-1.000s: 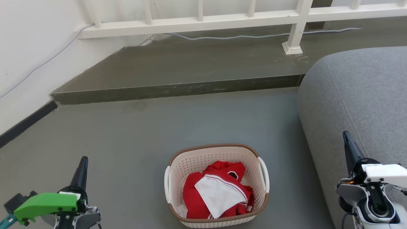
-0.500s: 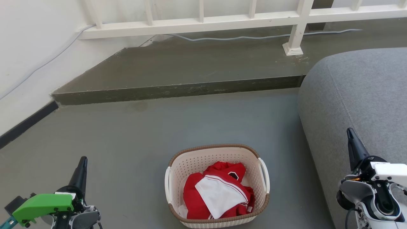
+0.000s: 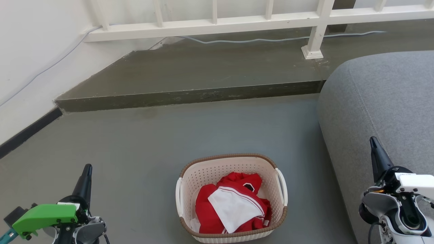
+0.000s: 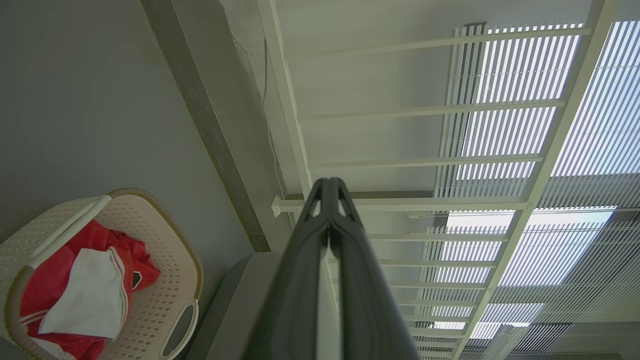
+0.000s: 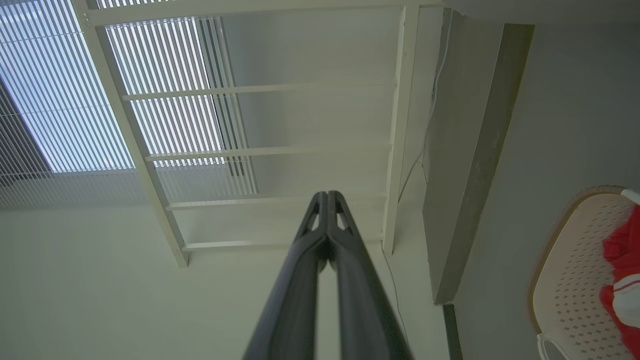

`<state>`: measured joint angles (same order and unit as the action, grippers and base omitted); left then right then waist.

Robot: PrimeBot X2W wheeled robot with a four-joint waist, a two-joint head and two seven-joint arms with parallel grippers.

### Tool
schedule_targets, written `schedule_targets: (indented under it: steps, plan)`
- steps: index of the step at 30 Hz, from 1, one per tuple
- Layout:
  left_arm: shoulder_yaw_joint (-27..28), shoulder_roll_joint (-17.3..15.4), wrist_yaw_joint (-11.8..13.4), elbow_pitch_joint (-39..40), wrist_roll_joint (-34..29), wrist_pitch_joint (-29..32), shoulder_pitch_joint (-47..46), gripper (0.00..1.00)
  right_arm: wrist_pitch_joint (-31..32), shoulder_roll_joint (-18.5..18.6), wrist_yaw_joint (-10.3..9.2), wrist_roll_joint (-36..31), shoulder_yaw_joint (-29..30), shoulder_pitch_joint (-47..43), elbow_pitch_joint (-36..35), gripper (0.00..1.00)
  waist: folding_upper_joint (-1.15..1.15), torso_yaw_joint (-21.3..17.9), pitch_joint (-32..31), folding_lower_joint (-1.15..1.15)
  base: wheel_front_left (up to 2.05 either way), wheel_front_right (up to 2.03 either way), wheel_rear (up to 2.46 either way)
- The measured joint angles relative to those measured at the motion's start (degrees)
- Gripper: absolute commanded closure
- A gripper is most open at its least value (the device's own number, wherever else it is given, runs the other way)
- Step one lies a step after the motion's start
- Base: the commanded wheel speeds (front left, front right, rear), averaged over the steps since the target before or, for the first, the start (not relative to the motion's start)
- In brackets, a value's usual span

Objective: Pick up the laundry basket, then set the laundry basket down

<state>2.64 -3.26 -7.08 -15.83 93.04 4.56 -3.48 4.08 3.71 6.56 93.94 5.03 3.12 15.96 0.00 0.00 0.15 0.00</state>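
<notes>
Midway between left end effector [image 3: 88, 167], right end effector [image 3: 372, 139]: laundry basket [image 3: 210, 174], untouched.

laundry basket [image 3: 223, 171] cream perforated, brown rim | clothes [image 3: 234, 206] red, white | floor [image 3: 169, 135] grey

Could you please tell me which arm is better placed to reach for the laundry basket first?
Left, though only marginally. The left gripper has bare floor between it and the laundry basket. The right gripper is close beside the grey sofa. Both have their fingers shut.
</notes>
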Motion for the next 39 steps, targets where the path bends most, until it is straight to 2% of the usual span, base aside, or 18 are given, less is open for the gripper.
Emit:
schedule_targets:
  steps: [39]
  plan:
    - [0.26, 0.09, 0.00, 0.01, 0.00, 0.01, -0.02, 1.00, 0.00, -0.01, 0.00, 0.00, 0.13, 0.02, 0.19, 1.00, 0.00, -0.01, 0.00, 0.00, 0.00, 0.00, 0.00]
